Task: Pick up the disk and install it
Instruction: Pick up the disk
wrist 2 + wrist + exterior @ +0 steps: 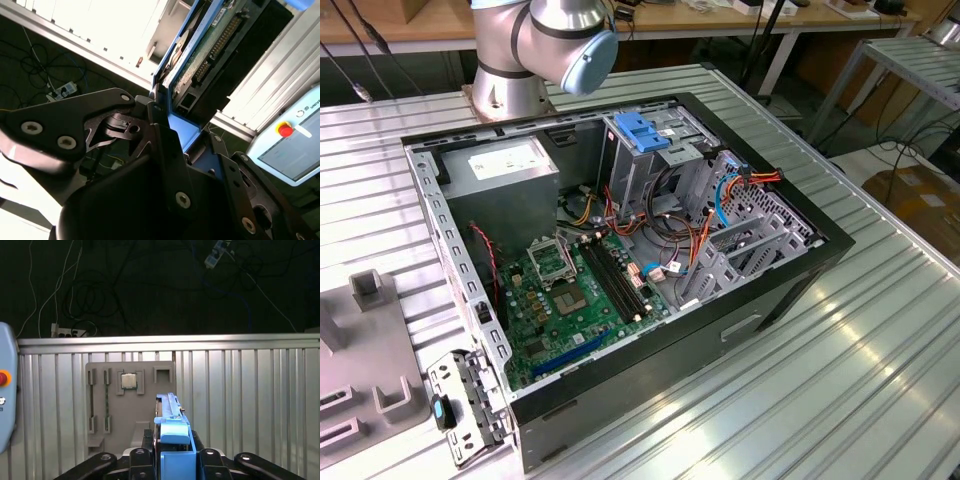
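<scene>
Jaws clenched on the disk (172,426) by its blue-tab end, drive on edge, held in air over the ribbed metal worktop (250,400). Beyond it in the first wrist view: grey fixture plate (125,415) w/ a CPU (129,381) & 2 RAM sticks (106,400). Exterior view: open PC case (450,230) on worktop.

Only 'UNIV' on the teach pendant can be read. The white label (505,160) on the power supply (515,195) and the sticker (220,17) on the disk (202,52) are too small, and the teach pendant (292,145) lettering is cut off.
</scene>
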Controlling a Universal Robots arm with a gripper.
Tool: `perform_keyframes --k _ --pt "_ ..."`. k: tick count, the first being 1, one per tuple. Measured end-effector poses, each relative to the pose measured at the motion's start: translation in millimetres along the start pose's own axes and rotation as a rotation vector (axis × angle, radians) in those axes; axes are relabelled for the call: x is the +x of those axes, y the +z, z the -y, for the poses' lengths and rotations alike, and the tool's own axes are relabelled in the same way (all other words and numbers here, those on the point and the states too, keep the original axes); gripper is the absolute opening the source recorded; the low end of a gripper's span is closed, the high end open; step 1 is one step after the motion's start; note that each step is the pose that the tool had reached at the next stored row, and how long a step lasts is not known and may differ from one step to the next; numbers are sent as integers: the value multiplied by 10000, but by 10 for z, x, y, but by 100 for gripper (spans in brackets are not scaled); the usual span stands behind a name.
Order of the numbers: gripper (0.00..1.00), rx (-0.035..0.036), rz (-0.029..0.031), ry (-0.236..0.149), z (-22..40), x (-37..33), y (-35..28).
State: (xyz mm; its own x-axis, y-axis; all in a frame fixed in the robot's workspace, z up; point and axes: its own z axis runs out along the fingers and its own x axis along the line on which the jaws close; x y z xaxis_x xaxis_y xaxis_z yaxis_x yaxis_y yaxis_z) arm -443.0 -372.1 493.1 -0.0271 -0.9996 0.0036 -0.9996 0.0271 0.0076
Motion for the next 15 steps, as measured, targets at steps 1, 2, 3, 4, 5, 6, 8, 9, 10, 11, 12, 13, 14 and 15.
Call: perform_keyframes --k 1,2,3,4,5,6,8,9,10,11,12,13,14,15 --pt "37 1 0 0 2 0 0" --pt "37 1 1 0 4 0 1" --pt "37 1 1 0 7 1 0" --pt "37 1 1 0 10 1 1" --pt "37 1 0 0 14 1 0" --pt "37 0 0 0 18 1 0" --pt "37 0 0 0 26 0 0" --pt "37 0 1 0 30 1 0" --pt "37 -1 0 0 37 1 -1" --pt "37 1 1 0 45 1 0" --pt "37 0 0 0 49 1 0" --pt "37 1 0 0 53 0 0" --pt "37 0 0 0 56 0 0" --pt "37 0 0 0 60 0 0"
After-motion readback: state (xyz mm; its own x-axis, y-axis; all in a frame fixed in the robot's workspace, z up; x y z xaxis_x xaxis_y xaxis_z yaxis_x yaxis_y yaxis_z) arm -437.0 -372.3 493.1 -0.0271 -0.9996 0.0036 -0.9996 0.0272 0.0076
